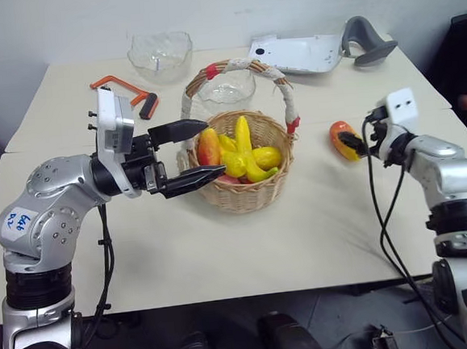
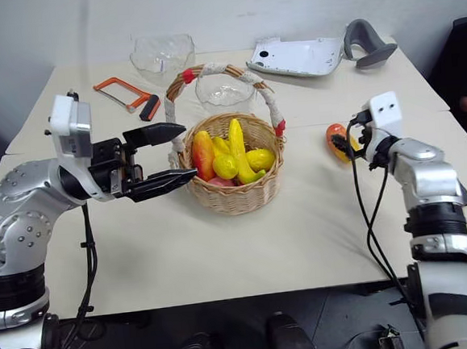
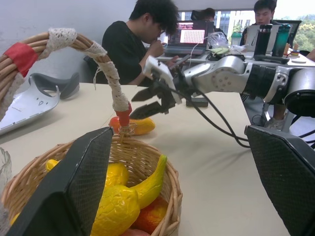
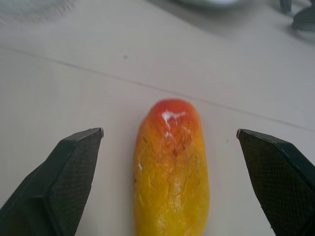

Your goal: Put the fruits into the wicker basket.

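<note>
On the beige table (image 1: 320, 240), the right gripper (image 4: 170, 167), fingers apart, is straddling the glossy red-orange mango (image 4: 170, 172); it should be closing squarely before lifting toward the round wicker basket (image 1: 239, 192).

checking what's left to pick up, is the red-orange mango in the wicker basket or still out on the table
Out. The mango lies on the table, apart from the wicker basket, between the open fingers of the right gripper, not gripped.

Mango (image 4: 171, 172) near end cut off, seemingly.

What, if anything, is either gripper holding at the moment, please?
Nothing. The left gripper stands open beside the wicker basket; the right gripper is open around the mango, not closed on it.
</note>
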